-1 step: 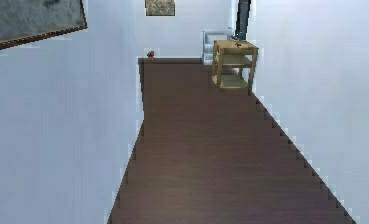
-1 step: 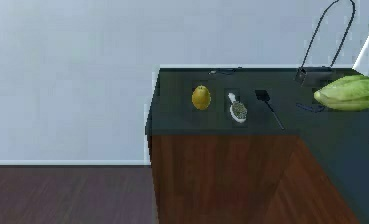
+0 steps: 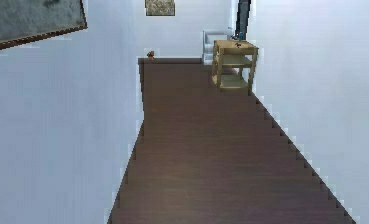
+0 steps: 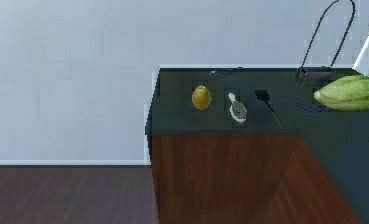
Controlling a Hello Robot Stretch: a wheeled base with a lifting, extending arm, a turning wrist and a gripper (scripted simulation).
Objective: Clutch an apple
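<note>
Dark tabletop point(image 4: 177, 118) holds a yellowish apple point(image 4: 201, 97) near its left edge: probably firm, smooth, light, best taken across its middle; jaws' state cannot be told.

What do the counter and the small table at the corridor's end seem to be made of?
Counter: the front shows reddish-brown grain, probably wood or veneer; the top is dark, smooth, matte, perhaps stone or laminate. Small table: pale yellowish, open frame, probably light matte wood.

A fruit point(image 4: 201, 97) is sitting near the counter's point(image 4: 178, 118) left edge, a brush point(image 4: 237, 107) just right of it, then a utensil point(image 4: 265, 98), a larger fruit point(image 4: 346, 93) farthest right.
</note>
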